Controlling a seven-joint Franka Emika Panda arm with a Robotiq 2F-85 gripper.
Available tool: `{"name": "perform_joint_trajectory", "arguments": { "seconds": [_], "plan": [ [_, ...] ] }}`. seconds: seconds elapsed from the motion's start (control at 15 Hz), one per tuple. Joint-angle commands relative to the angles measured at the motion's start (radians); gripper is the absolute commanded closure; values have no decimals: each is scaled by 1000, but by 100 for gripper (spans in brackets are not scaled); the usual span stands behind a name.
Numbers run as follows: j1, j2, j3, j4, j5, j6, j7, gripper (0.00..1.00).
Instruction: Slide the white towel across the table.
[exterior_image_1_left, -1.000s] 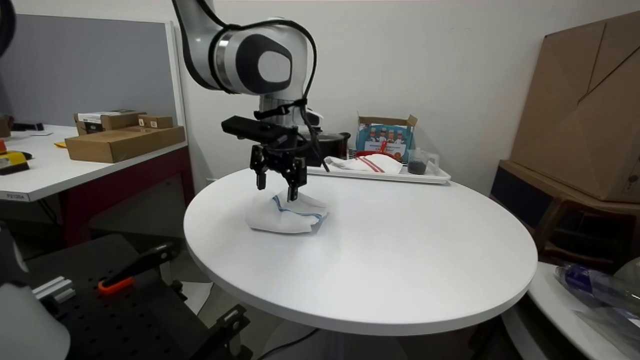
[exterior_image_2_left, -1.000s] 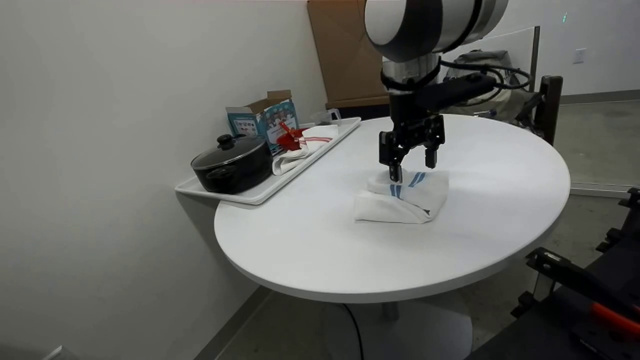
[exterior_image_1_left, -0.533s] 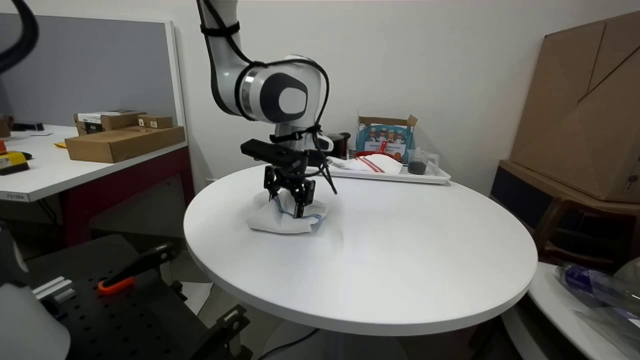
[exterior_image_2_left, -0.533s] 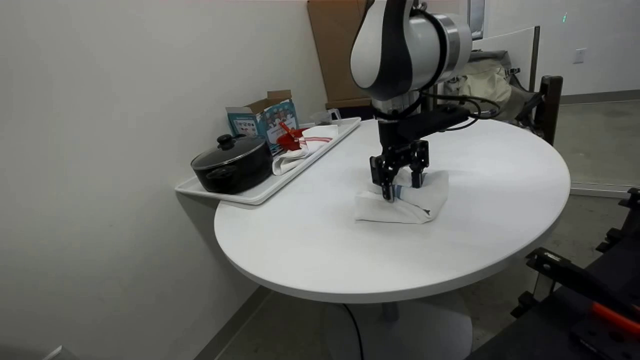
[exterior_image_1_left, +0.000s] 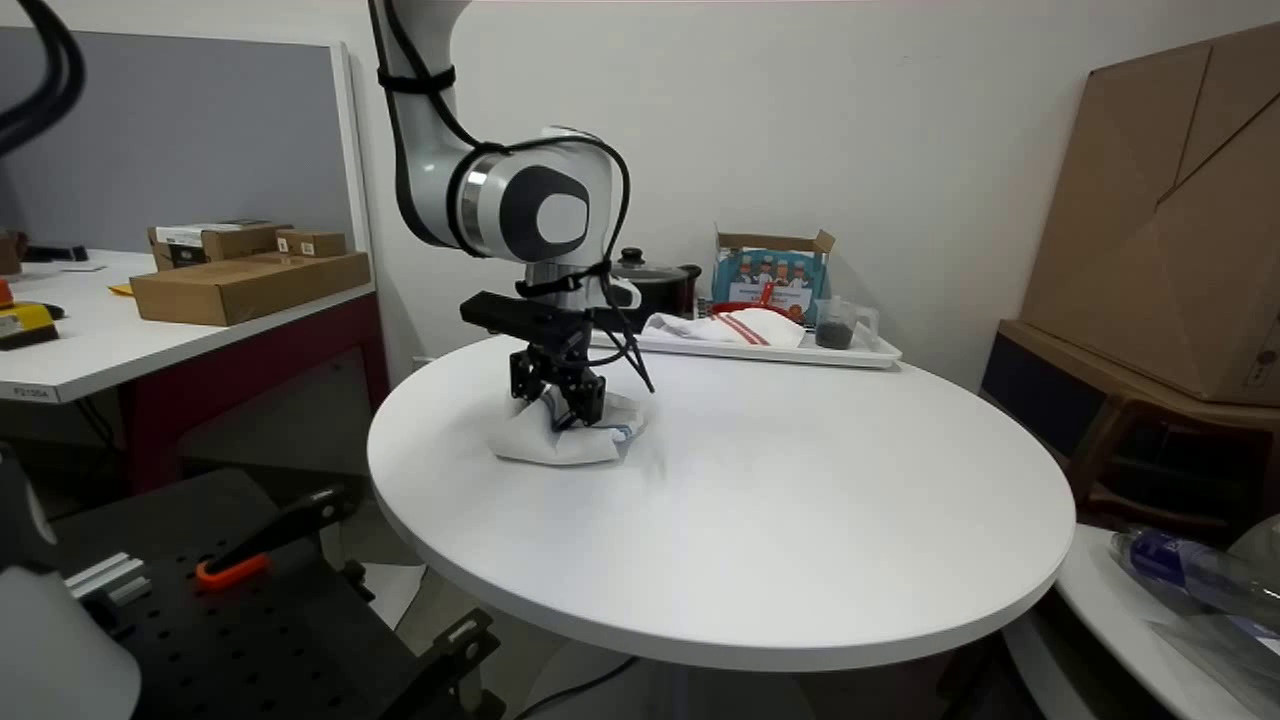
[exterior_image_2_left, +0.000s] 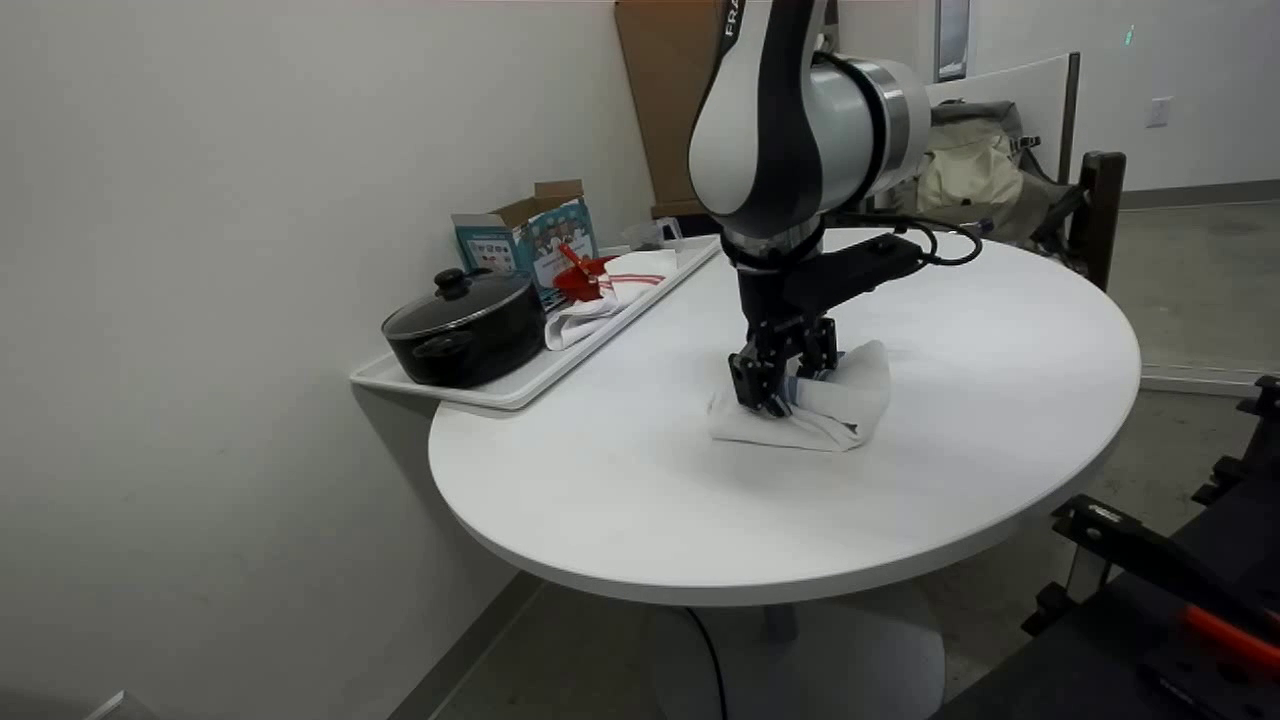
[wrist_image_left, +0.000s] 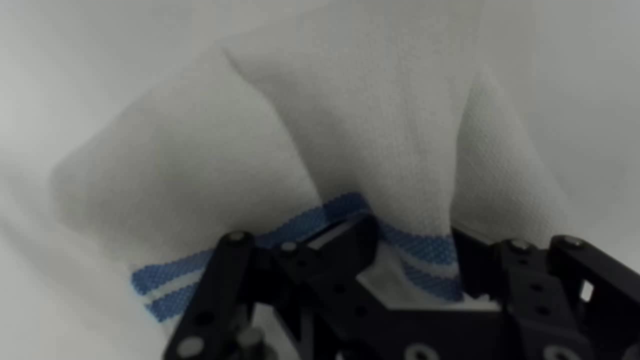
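White towel (exterior_image_2_left: 838, 402) lay rumpled on surface (exterior_image_1_left: 800, 510), claw (wrist_image_left: 416, 250) set narrowly into it, probably for dragging; could not tell whether clamped.

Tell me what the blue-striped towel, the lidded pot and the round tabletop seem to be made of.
Blue-striped towel: matte woven cloth, perhaps cotton; the wrist view shows thread texture and soft folds.
Lidded pot: probably dark-coated metal, from its even dark wall; the lid may be glass, showing a grey sheen.
Round tabletop: smooth, white, low-sheen, perhaps laminate; no grain visible.
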Motion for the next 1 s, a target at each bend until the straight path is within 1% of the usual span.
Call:
{"name": "perform_joint_trajectory", "arguments": {
  "seconds": [0.0,0.13,0.33,0.4,0.47,0.53,0.6,0.87,0.93],
  "plan": [
    [-3,-36,12,-55,-19,21,0,47],
    [-21,-63,27,-76,-6,14,-14,35],
    [-71,-116,73,-114,35,-1,-47,13],
    [-85,-128,87,-126,48,0,-56,42],
    [-90,-138,90,-137,50,4,-59,52],
    [-97,-143,93,-145,53,4,-62,55],
    [-101,-150,94,-154,55,6,-63,61],
    [-88,-152,57,-180,20,17,-40,92],
    [-83,-146,40,-181,7,20,-33,98]
  ]
}}
